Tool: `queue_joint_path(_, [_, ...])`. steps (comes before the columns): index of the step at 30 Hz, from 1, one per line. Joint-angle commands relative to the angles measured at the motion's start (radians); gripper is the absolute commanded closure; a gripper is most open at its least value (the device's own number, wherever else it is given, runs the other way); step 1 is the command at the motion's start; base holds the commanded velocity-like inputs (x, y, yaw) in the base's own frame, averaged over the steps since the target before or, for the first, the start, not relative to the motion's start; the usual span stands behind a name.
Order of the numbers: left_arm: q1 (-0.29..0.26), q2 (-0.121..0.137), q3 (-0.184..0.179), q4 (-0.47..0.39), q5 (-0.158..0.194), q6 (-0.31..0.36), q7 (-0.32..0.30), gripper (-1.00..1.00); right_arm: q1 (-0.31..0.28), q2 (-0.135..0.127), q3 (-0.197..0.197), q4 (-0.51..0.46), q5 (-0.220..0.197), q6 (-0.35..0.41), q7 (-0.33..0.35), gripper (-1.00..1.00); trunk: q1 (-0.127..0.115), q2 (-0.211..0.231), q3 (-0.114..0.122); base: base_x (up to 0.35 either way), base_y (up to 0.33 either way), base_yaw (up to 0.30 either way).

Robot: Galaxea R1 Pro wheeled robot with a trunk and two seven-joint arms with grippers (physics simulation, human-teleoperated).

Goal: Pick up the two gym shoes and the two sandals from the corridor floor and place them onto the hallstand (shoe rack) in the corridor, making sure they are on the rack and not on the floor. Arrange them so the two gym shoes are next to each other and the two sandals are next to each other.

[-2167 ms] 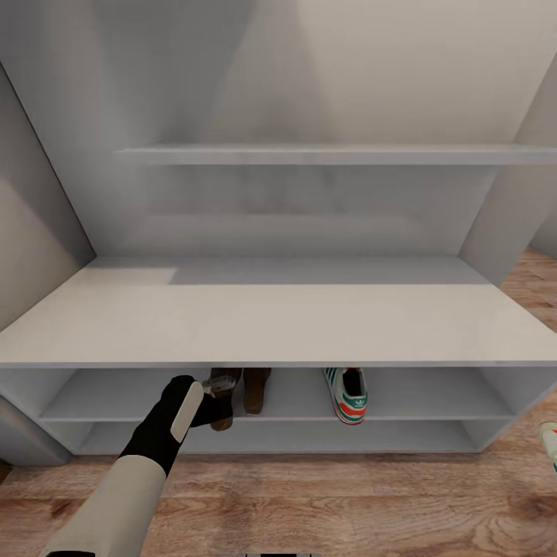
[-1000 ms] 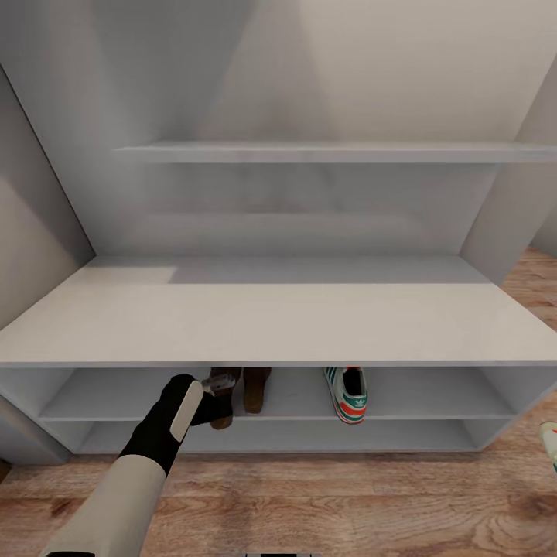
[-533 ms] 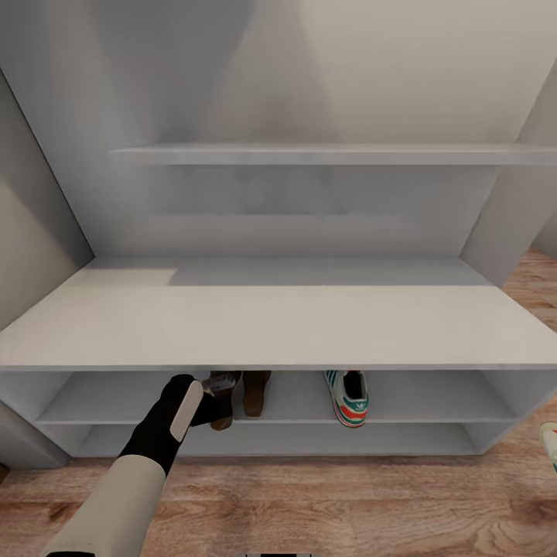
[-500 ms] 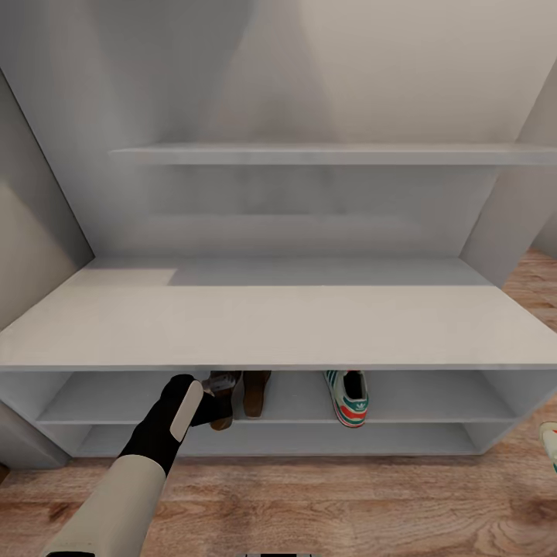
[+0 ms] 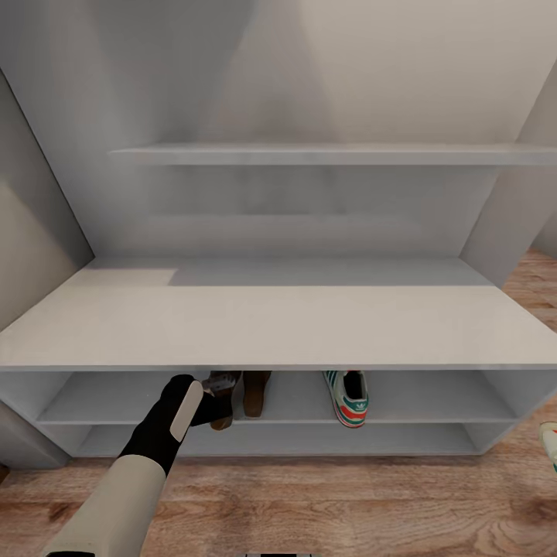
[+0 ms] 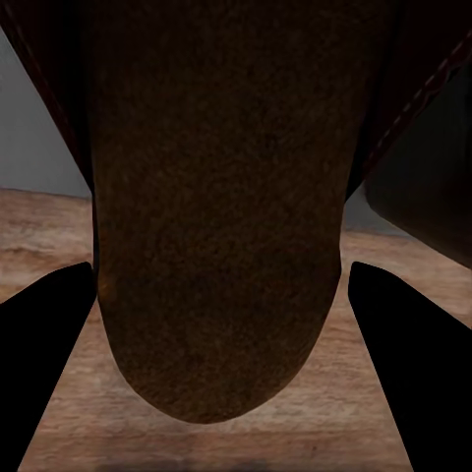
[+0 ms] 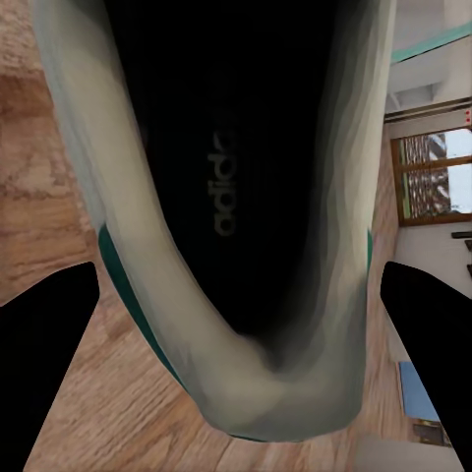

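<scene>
The hallstand [image 5: 263, 325] fills the head view. On its upper open shelf stand one dark brown sandal [image 5: 256, 392] and, further right, one gym shoe [image 5: 350, 396] with its heel toward me. My left gripper [image 5: 219, 384] is at that shelf's front edge, just left of the standing sandal. It is shut on the other sandal [image 6: 221, 216], whose footbed lies between the fingers [image 6: 44, 374]. My right gripper [image 7: 240, 265] is shut on the second gym shoe [image 7: 236, 197] over the corridor floor [image 7: 59, 413]. That shoe's tip [image 5: 551, 445] shows at the right edge.
A floating shelf [image 5: 325, 153] hangs on the tall back panel. Grey walls close in on both sides. The lower open shelf [image 5: 278, 439] sits just above the floor [image 5: 325, 503] in front of the rack.
The head view has shifted slightly, so the rack sits a little lower in the picture. The left arm, the sandals and the gym shoes have not moved.
</scene>
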Motion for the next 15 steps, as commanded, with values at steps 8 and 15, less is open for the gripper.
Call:
queue_joint_path(8, [0.000,0.000,0.001,-0.004,0.002,0.002,0.009,1.00,-0.002,0.000,0.002,0.005,0.002,-0.007,-0.002,1.00,0.014,0.000,-0.001,0.000,0.000,0.000])
queue_joint_path(15, [0.000,0.000,-0.001,-0.005,0.003,0.002,0.009,1.00,-0.002,0.000,0.002,0.005,0.002,-0.007,-0.002,1.00,0.014,0.000,-0.001,0.000,0.000,0.000])
